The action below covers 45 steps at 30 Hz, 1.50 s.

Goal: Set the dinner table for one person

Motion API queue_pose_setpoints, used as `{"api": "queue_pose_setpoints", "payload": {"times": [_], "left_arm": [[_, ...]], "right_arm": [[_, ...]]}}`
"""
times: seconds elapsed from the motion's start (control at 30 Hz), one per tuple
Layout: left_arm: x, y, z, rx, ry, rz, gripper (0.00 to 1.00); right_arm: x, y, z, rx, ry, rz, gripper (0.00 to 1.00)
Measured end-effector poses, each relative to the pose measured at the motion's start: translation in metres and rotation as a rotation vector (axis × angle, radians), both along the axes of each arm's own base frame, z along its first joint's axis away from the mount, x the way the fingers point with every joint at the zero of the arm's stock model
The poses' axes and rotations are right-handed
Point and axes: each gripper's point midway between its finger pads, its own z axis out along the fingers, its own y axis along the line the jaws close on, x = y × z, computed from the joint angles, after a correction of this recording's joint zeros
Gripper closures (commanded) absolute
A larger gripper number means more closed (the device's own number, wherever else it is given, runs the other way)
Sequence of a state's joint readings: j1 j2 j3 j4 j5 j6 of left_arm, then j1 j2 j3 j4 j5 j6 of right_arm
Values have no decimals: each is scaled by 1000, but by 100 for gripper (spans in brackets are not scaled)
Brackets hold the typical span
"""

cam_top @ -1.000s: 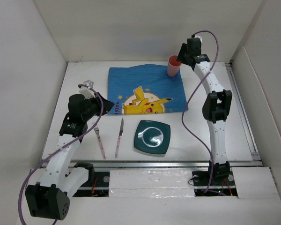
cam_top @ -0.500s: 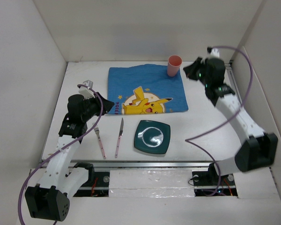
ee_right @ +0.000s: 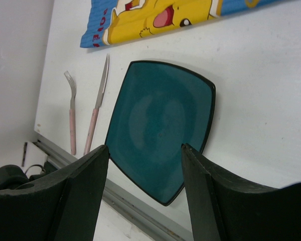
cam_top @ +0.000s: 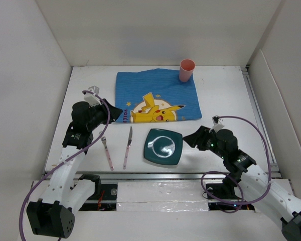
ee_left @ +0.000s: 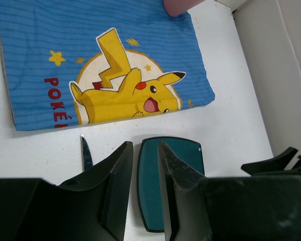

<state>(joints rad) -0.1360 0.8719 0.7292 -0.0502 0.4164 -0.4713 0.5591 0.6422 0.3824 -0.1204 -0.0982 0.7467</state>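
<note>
The dinner table (cam_top: 226, 100) is filling the walled bay as a plain white, flat rectangle, with a metal rail (cam_top: 155, 174) running along its 6 o'clock edge. The right gripper (cam_top: 189, 139) is hovering at 3 o'clock of the green square plate (cam_top: 163, 146), its fingers spread wide and empty. At the plate's 9 o'clock a knife (cam_top: 128, 146) and fork (cam_top: 107, 147) are lying. The left gripper (cam_top: 113, 111) is hanging at the fork's 12 o'clock, its fingers a slit apart, gripping nothing. Farther off, a blue placemat (cam_top: 155, 93) is lying flat, carrying a pink cup (cam_top: 186, 70) at its 1 o'clock corner.
</note>
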Motion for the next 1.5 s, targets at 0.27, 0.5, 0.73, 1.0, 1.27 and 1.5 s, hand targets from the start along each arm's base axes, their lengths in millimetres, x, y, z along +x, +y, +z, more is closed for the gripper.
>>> {"api": "queue_pose_setpoints", "payload": {"times": [0.27,0.5,0.73,1.0,1.27,1.5], "left_arm": [[-1,0,2,-2,-8,-2,76],[-3,0,7,-5,-24,-4,76],[-5,0,10,-7,-36,-4,76],[-6,0,12,-7,-43,-2,76],[-6,0,12,-6,-42,-2,76],[-6,0,12,-7,-41,-3,76]], "right_arm": [[-36,-2,-110,18,305,-23,37],[-31,22,-111,95,329,14,45],[-20,39,-120,175,359,-1,71],[-13,49,-119,285,375,-19,100],[0,45,-67,194,240,12,100],[87,27,16,156,68,-37,100]]}}
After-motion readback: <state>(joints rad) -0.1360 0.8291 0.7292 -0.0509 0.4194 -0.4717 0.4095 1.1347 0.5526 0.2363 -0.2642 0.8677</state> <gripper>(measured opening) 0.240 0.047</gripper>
